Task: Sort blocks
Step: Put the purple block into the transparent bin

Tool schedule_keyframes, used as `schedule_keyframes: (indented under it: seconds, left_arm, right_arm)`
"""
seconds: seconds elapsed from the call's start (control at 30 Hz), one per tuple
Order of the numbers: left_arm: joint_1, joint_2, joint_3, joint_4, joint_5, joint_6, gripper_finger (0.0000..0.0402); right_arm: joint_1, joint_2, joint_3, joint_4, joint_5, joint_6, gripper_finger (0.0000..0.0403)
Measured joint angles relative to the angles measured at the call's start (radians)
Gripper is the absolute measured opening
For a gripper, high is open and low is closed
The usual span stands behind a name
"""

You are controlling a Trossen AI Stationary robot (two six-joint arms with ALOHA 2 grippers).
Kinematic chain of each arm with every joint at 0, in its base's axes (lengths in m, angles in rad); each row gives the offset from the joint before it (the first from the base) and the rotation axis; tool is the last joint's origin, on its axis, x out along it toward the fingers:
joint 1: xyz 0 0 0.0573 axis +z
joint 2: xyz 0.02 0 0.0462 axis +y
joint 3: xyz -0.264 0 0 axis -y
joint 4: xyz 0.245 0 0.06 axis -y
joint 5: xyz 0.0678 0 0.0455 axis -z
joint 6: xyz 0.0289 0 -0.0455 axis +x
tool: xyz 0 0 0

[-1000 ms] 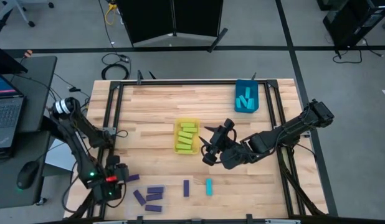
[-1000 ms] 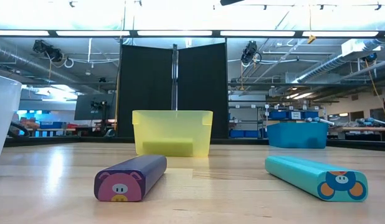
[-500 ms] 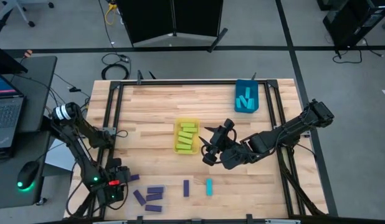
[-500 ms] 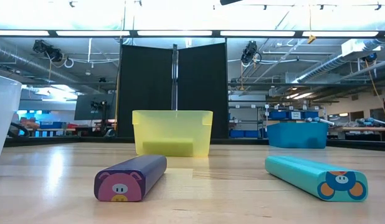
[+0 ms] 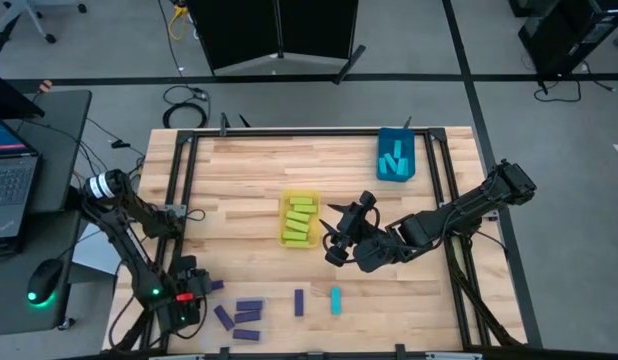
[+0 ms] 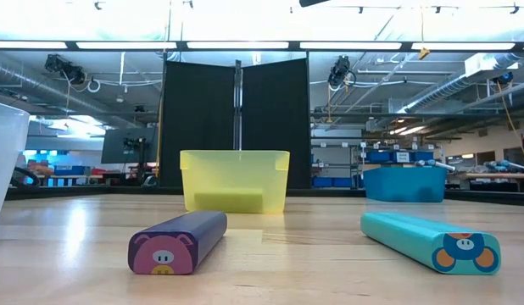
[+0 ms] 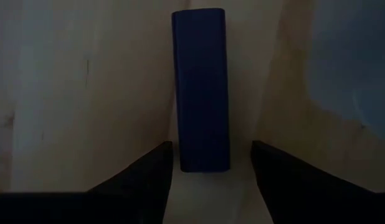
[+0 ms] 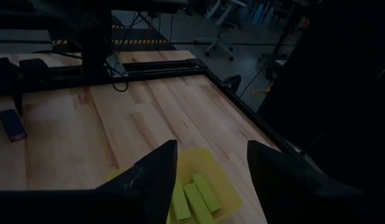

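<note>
Several purple blocks [image 5: 247,317] lie flat near the table's near-left corner, one more [image 5: 299,301] beside a cyan block [image 5: 336,300]. In the low view these two show end-on: purple [image 6: 179,241] and cyan [image 6: 430,240]. My left gripper [image 5: 194,291] is low over the near-left corner and open. Its fingers stand on either side of the near end of a purple block [image 7: 200,87] with a gap on each side. My right gripper [image 5: 337,237] hangs open above mid-table, just right of the yellow bin [image 5: 300,218].
The yellow bin [image 8: 225,186] holds several yellow-green blocks [image 8: 195,198]. The blue bin [image 5: 396,155] at the far right holds cyan blocks. A clear bin's wall [image 6: 3,161] shows at the low view's left. A black frame [image 5: 179,170] borders the table.
My left arm has crept a little toward the table's near edge, settling lower over the purple block. The blocks and my right arm have stayed where they were.
</note>
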Motion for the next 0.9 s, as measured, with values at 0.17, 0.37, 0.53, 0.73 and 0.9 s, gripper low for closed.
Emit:
schedule_keyframes:
  seconds: [0.17, 0.37, 0.53, 0.73, 0.9]
  left_arm:
    - [0.0, -0.006, -0.057, 0.082, 0.001, -0.002, 0.0205]
    - [0.0, -0.018, -0.066, 0.079, -0.003, -0.006, 0.0167]
    - [0.0, -0.021, -0.071, 0.077, -0.006, -0.004, 0.0135]
    - [0.0, -0.022, -0.075, 0.072, -0.011, -0.018, 0.0109]
    - [0.0, -0.022, -0.075, 0.069, -0.012, -0.025, 0.0109]
  right_arm:
    - [0.0, 0.0, 0.0, 0.0, 0.0, 0.0, 0.0206]
    - [0.0, 0.0, 0.0, 0.0, -0.001, 0.0, 0.0202]
    - [0.0, 0.0, 0.0, 0.001, -0.001, 0.0, 0.0201]
    - [0.0, 0.0, 0.0, 0.002, -0.001, 0.0, 0.0201]
    - [0.0, 0.0, 0.0, 0.002, 0.0, 0.0, 0.0196]
